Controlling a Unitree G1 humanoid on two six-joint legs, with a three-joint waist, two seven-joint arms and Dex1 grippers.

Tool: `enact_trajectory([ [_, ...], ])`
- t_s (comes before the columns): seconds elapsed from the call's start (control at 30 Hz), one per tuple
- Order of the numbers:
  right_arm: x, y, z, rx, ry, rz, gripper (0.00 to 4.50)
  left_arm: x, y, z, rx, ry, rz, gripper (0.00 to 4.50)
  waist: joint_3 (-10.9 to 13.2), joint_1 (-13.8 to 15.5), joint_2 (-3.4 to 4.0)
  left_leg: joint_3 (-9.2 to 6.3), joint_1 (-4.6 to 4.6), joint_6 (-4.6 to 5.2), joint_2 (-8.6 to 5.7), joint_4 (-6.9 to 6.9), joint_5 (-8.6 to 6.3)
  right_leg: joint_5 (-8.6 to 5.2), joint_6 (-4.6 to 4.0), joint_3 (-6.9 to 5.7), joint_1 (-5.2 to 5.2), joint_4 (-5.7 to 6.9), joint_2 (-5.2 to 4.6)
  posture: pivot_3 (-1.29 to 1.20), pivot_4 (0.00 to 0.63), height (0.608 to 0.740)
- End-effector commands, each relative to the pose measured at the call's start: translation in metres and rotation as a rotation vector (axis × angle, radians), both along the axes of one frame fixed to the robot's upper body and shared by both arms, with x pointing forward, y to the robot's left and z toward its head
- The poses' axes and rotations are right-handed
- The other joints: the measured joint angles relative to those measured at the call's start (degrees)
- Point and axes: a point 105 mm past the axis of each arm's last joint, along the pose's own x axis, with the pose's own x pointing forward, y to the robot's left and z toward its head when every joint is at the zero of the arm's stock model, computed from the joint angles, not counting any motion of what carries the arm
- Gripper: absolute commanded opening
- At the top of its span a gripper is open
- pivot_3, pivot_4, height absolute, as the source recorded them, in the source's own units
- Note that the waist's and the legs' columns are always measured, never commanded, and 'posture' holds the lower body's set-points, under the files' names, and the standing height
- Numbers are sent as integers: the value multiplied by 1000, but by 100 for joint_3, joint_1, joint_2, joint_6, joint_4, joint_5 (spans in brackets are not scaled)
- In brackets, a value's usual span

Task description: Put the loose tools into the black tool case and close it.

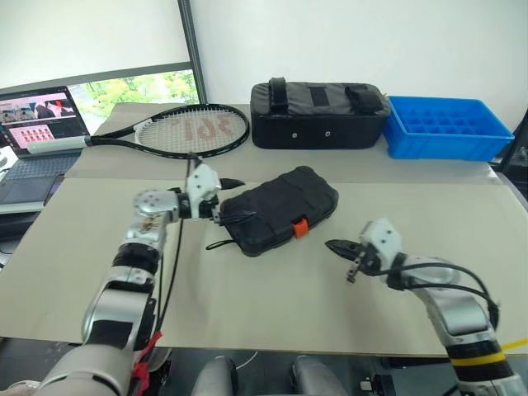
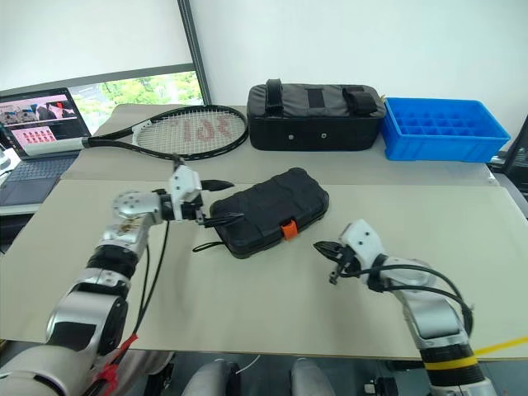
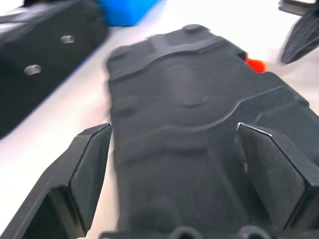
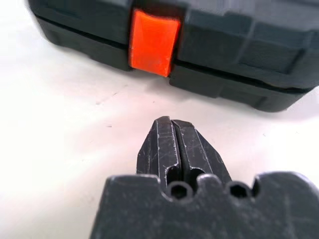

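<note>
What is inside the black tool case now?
The black tool case lies shut, its orange latch down across the seam, so its inside is hidden. No loose tools are visible on the table around it.

Black tool case [image 1: 280, 210] with orange latch [image 1: 301, 227]; blue tray [image 1: 445, 125].

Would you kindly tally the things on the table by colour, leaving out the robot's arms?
Black: 3 - tool case, fabric bag, tennis racket
Blue: 1 - plastic tray
Total: 4
</note>
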Motion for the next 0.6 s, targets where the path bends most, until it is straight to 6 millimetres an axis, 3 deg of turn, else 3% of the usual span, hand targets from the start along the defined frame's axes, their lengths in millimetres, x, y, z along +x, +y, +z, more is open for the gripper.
enact_trajectory([
  [0.03,-3,-39,14,23,-55,-8,1136,-22,35,17,-96,40,120,4280,0,-6,0,0,8,0,2,1,0,3,-6,-1,7,-2,-2,0,150,708],
  [0.2,-7,-65,20,64,-65,7,2930,-49,69,-8,-54,115,285,4280,1,6,-1,3,20,-1,7,1,0,2,-6,-5,12,-1,-5,0,150,708],
  [0.33,-9,-83,21,63,-69,7,4297,-67,82,-28,-39,197,354,4280,2,18,-3,5,29,-2,7,3,0,-1,-3,-4,20,-1,-8,0,150,708],
  [0.37,-9,-86,21,61,-67,9,4467,-70,83,-33,-29,208,365,4280,2,29,-3,5,28,-2,6,3,0,-1,-3,-4,20,-1,-10,0,150,708],
  [0.5,-15,-95,16,39,-47,31,4467,-77,91,-60,30,291,419,4280,2,34,-2,8,28,-2,5,2,0,0,-7,-2,20,-4,-12,0,150,708],
  [0.6,-18,-102,15,48,-27,28,4467,-75,96,-65,43,296,439,4280,2,25,-3,10,28,-2,5,1,0,1,-12,-1,18,-4,-12,0,150,708],
])
